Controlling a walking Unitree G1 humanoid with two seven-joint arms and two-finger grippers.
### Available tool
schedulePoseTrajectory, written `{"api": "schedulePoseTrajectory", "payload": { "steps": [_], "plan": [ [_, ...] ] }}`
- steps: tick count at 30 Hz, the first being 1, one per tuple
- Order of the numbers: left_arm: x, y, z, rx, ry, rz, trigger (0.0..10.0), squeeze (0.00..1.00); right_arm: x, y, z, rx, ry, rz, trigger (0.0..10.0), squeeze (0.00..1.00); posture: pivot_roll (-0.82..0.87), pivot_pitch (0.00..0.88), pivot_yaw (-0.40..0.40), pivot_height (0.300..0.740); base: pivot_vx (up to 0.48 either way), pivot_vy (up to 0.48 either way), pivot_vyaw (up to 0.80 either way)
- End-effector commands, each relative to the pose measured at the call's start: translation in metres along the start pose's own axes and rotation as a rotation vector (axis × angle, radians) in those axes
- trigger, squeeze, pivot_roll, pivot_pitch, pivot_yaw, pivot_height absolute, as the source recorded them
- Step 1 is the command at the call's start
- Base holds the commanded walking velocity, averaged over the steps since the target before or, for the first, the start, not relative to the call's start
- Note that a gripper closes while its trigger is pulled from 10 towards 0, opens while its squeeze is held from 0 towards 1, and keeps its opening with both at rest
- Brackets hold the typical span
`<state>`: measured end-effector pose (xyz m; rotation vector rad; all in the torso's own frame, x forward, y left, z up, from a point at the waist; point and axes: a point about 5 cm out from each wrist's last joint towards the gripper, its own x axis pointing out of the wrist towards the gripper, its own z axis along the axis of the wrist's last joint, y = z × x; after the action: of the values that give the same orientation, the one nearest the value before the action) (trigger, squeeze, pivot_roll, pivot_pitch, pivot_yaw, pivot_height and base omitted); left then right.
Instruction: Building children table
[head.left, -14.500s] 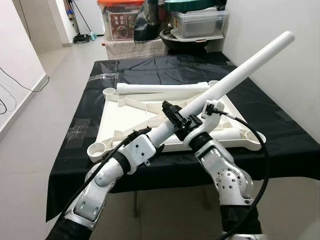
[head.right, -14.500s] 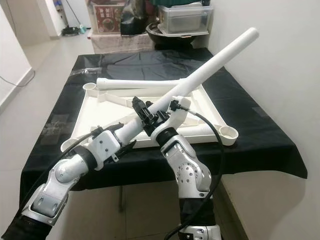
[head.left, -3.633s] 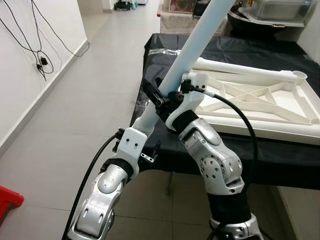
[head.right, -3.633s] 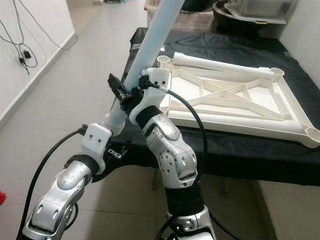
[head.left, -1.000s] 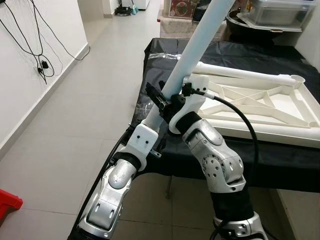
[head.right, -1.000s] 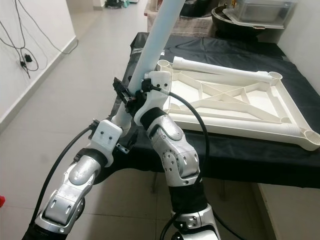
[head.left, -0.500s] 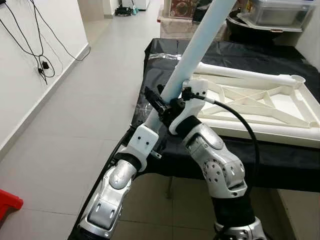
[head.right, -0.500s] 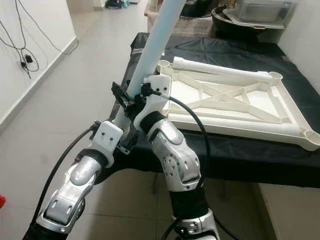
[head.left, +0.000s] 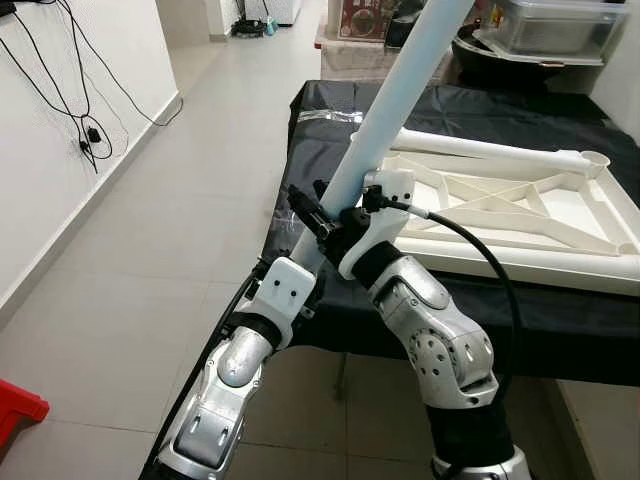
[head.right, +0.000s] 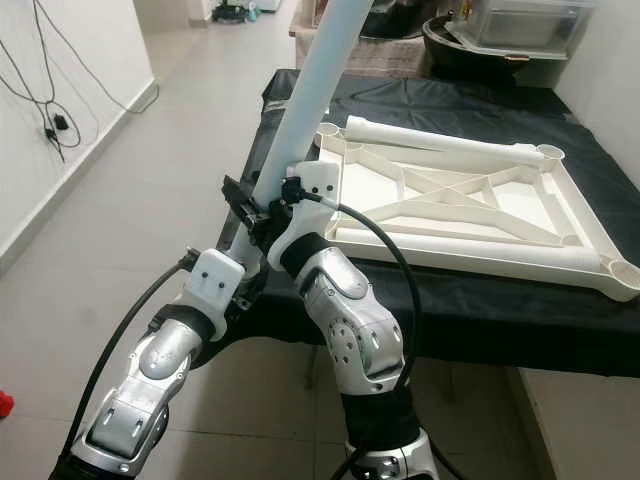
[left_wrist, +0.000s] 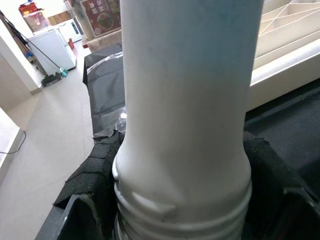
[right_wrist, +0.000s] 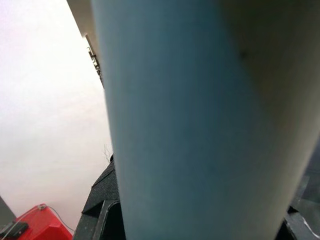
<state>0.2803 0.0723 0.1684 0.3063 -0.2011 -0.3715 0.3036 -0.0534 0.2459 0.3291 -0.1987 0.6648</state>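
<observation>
White plastic is what you are holding: a long table leg (head.left: 400, 85), a round tube that slants up and away from the two grippers and leaves the top of the head views. On the left side of the scene lies pale tiled floor (head.left: 120, 260), with black cables (head.left: 70, 105) hanging on the white wall and a red object (head.left: 18, 410) low on the floor. Your left gripper (head.left: 300, 262) is clamped on the bottom end of the leg; in the left wrist view its black padded fingers (left_wrist: 97, 167) press on either side of the tube just above the ridged threads (left_wrist: 182, 212). Just above it, your right gripper (head.left: 335, 222) is closed on the same leg, with the right arm rising beside the left and a black cable looping off its wrist. In the right wrist view the tube fills nearly everything, close and blurred. The leg hangs over the near left corner of the table covered in black cloth (head.left: 330, 140). To the right, on that cloth, the white tabletop frame (head.right: 450, 215) lies upside down, ribs showing, with round sockets at its corners (head.right: 540, 152) and another white leg (head.right: 440, 140) resting along its far edge. Storage bins (head.left: 545, 28) stand beyond the table.
</observation>
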Motion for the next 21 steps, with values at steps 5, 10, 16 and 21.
{"api": "schedulePoseTrajectory", "payload": {
  "steps": [5,10,16,21],
  "plan": [
    [-0.003,-0.007,-0.004,-0.004,0.018,-0.03,0.0,0.0,0.0,0.006,0.001,-0.032,-0.015,0.026,10.0,0.0,0.02,0.082,-0.028,0.74,0.0,0.0,0.0],
    [-0.007,-0.005,-0.005,-0.061,0.037,-0.065,10.0,0.0,-0.001,0.002,0.001,-0.06,-0.015,0.032,10.0,1.0,0.03,0.08,-0.027,0.74,0.0,0.0,0.0],
    [-0.029,0.002,-0.011,-0.11,0.064,-0.221,10.0,0.0,-0.005,-0.013,0.002,-0.026,0.032,0.098,10.0,0.0,0.04,0.08,-0.026,0.74,0.0,0.0,0.0],
    [-0.037,0.007,-0.012,-0.119,0.079,-0.266,10.0,0.0,-0.009,-0.015,0.0,0.015,0.085,0.202,10.0,0.0,0.05,0.082,-0.025,0.74,0.0,0.0,0.0]
  ]
}}
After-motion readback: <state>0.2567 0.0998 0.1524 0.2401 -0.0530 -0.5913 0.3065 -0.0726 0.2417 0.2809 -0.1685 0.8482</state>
